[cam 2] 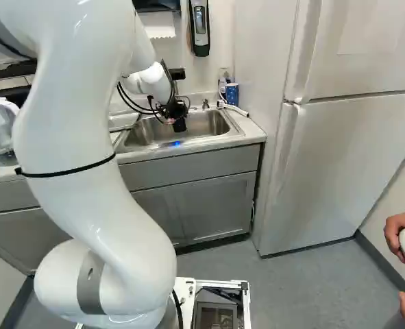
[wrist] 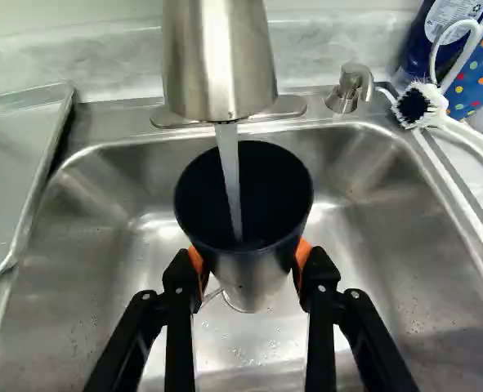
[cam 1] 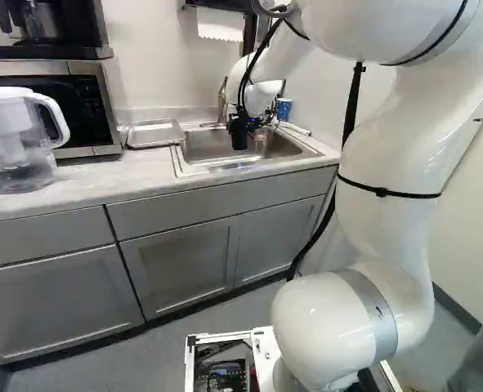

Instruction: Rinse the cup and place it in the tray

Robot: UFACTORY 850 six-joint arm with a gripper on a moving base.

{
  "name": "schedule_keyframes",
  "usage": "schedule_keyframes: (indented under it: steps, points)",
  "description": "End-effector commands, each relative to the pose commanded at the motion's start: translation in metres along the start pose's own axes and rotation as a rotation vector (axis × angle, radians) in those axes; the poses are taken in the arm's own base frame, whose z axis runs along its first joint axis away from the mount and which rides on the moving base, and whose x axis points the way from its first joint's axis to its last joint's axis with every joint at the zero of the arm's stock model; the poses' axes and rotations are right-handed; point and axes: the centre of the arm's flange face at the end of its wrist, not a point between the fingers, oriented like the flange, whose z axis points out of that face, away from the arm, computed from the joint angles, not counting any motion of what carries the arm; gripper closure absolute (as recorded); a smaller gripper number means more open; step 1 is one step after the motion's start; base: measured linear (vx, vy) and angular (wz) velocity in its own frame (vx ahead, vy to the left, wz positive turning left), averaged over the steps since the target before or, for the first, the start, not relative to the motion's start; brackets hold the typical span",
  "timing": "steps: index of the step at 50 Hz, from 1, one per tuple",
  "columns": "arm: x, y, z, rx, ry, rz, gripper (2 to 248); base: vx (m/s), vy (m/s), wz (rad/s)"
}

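The rinse is the step in hand: water (wrist: 230, 175) is running from the tap (wrist: 219, 61) straight into the mouth of the cup (wrist: 253, 282), which the claw (wrist: 251, 265) is holding over the sink (wrist: 380, 269). The fingers are standing apart by the cup's width, their orange pads pressing on its wall from two sides. The cup is facing mouth up, roughly upright, though how much water it is holding is impossible to tell. The tray (wrist: 12, 163) is lying just beside the sink on the counter (cam 1: 69, 192), on the side toward the microwave (cam 1: 98, 106), so placing is waiting its turn. Once the rinse is looking sufficient, the next move is calling for drawing the cup clear of the stream and tipping it out over the sink, then carrying it above the rim and lowering it into the tray. Wet pads are risking a slip during the tipping, and lifting too soon is risking a knock against the tap.
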Motion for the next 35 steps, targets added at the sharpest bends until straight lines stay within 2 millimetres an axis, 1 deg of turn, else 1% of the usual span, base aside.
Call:
schedule_keyframes:
  steps: [35]
  points:
    - [0.0,0.0,0.0,0.0,0.0,0.0,129,0.0,0.0,0.0]
